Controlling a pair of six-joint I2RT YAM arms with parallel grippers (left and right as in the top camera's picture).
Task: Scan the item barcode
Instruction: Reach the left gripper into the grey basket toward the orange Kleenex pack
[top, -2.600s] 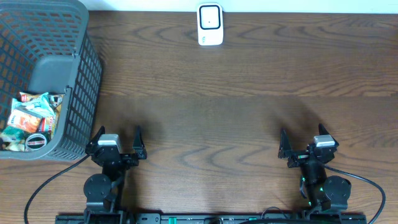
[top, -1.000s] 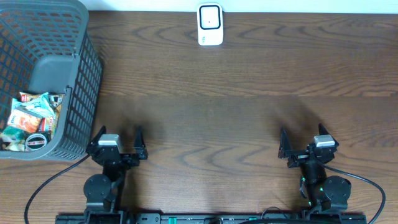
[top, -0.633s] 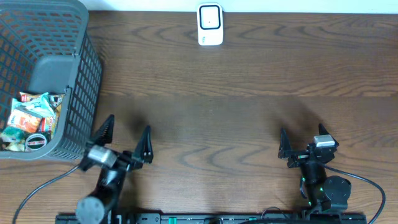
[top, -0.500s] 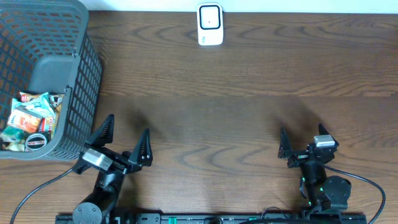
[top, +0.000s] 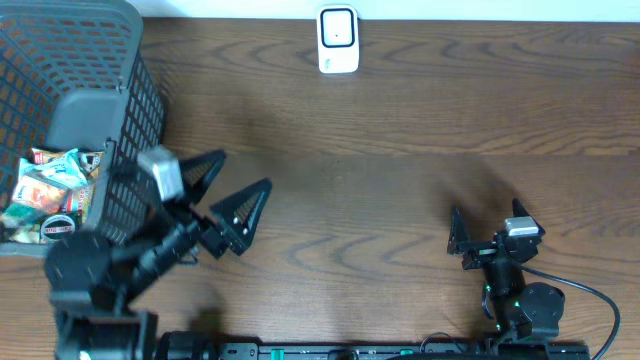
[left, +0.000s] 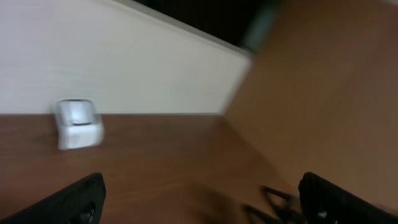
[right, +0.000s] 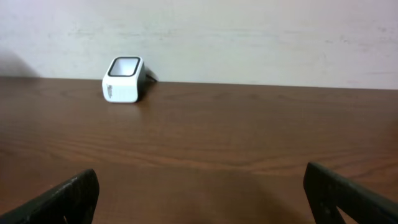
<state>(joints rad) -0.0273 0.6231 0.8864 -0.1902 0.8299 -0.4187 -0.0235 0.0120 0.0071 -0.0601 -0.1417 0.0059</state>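
The items are snack packets (top: 52, 183) and a round dark-lidded cup (top: 58, 228), lying in the grey basket (top: 125, 150) at the left; no barcode shows on them. The white scanner (top: 338, 40) stands at the table's far edge, and appears small in the left wrist view (left: 78, 122) and the right wrist view (right: 124, 79). My left gripper (top: 245, 170) is lifted off the table just right of the basket, open and empty, pointing toward the far right; its view (left: 202, 202) is blurred. My right gripper (top: 485, 210) rests low at the front right, open and empty (right: 202, 199).
The basket's tall mesh wall (top: 140, 190) stands right beside the left arm. A light wall (right: 249, 37) runs behind the table's far edge. Dark wood table (top: 400, 160) stretches between the scanner and both arms.
The left arm has risen from its rest and swung up and to the right, turning its open fingers toward the far right. The right arm has not moved.
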